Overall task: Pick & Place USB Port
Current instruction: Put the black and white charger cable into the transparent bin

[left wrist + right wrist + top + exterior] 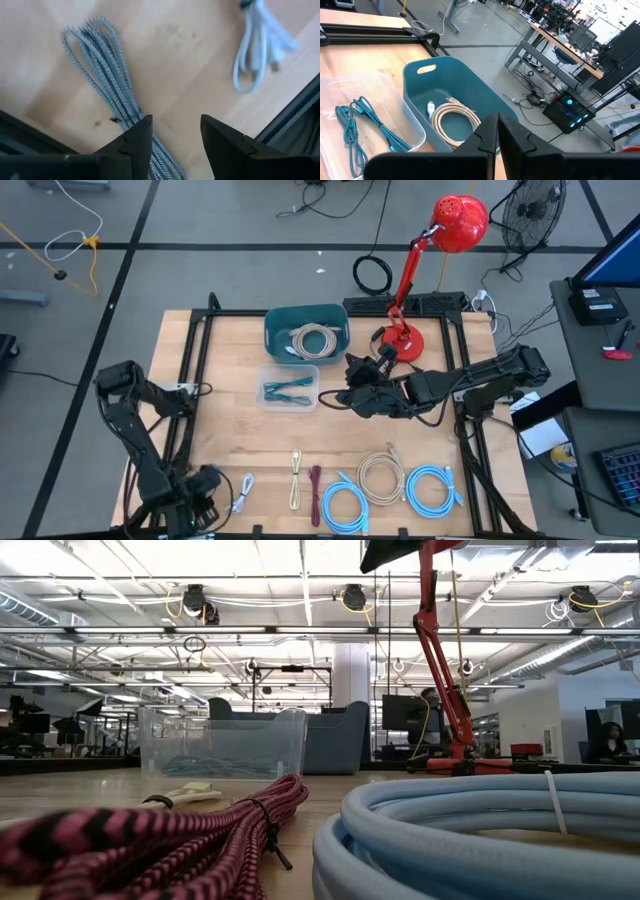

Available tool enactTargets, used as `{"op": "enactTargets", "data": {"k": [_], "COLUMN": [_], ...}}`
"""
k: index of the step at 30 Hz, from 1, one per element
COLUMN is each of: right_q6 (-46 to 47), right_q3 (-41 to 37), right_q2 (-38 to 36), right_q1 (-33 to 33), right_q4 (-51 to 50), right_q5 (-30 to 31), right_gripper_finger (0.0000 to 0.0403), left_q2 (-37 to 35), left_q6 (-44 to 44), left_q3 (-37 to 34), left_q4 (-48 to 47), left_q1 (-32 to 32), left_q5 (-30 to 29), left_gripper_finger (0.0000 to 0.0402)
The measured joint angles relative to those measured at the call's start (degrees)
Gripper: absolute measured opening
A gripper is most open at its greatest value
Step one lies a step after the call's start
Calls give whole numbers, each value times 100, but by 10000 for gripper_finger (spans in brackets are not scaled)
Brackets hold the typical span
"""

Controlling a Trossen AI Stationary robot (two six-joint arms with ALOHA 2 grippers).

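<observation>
Wooden tabletop (pixel 230 445) carries cables along its near edge, sorted bins behind. My left tool (pixel 172 137) hangs parted and empty over the grey braided cable (pixel 107 70) — lined up to grab. My right tool (pixel 497 131), closed and empty, hovers by the teal bin (pixel 445 82).

Teal bin (pixel 306 329) holds a cream cable (pixel 313 341); clear tray (pixel 289 389) holds two teal-and-black braided cables (pixel 288 390); lamp (pixel 459 224) red.

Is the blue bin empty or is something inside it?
Not empty. The teal bin holds a coiled beige cable, seen in the right wrist and high views.
</observation>
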Motion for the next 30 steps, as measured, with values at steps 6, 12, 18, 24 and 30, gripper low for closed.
{"op": "enactTargets", "data": {"k": [6,12,18,24,30], "right_q6": [0,0,2,2,2], "right_q3": [0,-2,-2,-2,-2], "right_q2": [0,0,0,0,0], "right_q1": [0,0,0,0,0], "right_q4": [-19,-20,2,2,0], "right_q5": [0,0,0,0,0], "right_gripper_finger": [8,8,8,8,8], "left_q2": [-100,-102,-98,-96,-120], "left_q6": [-280,-86,121,316,561], "left_q3": [2,2,-20,-492,-1129], "left_q4": [-1268,-1059,-979,-254,727], "left_q1": [135,171,290,437,563], "left_q5": [1025,707,393,461,623], "left_gripper_finger": [168,168,168,168,168]}}
